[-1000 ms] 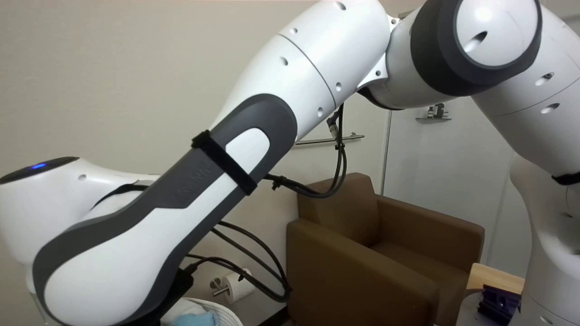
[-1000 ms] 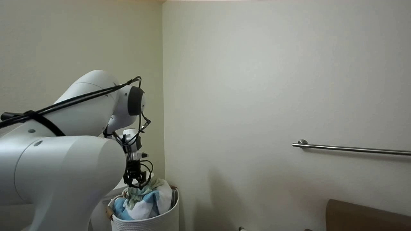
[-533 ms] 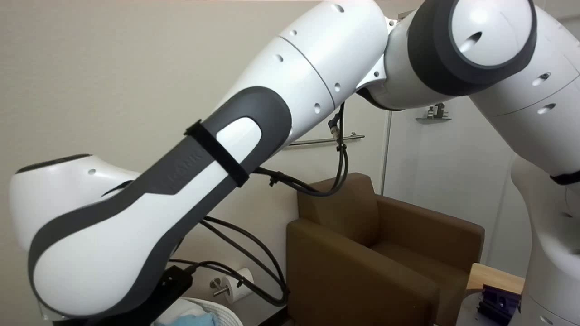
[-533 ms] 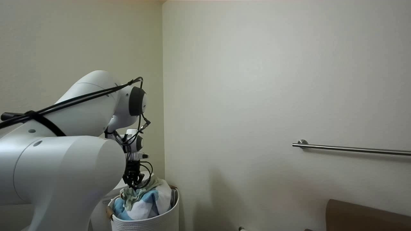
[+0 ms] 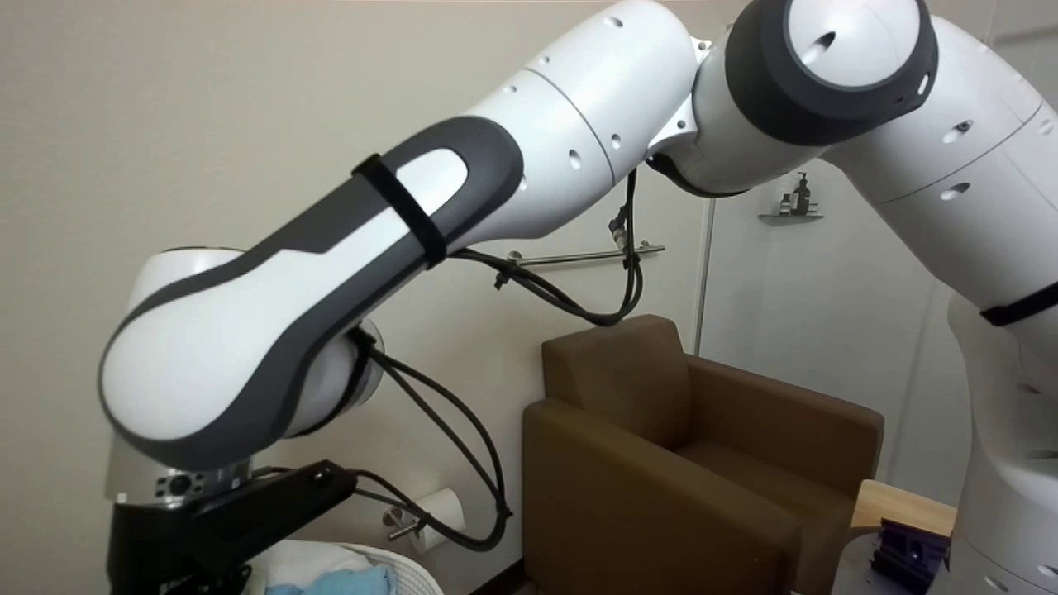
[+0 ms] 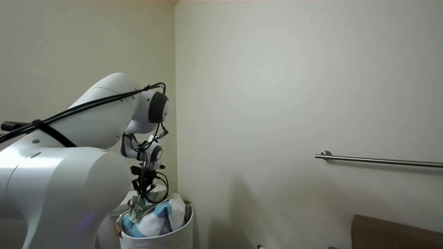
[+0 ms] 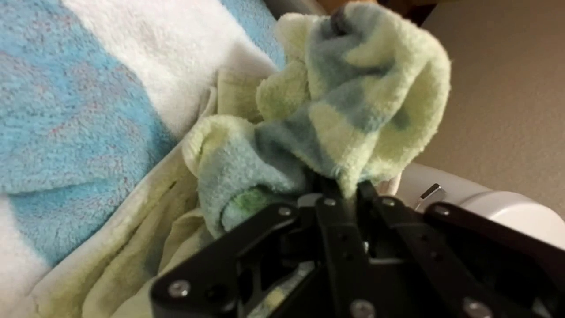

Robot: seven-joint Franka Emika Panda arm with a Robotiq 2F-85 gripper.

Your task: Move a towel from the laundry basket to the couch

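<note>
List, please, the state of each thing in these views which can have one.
gripper: shut on the green towel
green towel: bunched, pinched
laundry basket: open-topped, heaped above its rim
blue-and-white towel: crumpled, inside the laundry basket
couch: upright, no towel visible on it
toilet paper roll: on its holder
dark bottle: upright on a shelf

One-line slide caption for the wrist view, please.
Gripper pinching a patterned green towel beside blue-and-white cloth.

"What's the arm look like at your end?"
"I see glossy white shells, dark grey trim, a black strap, looped black cables."
"And the fingers?"
"Mine are black, with bright round screws."
</note>
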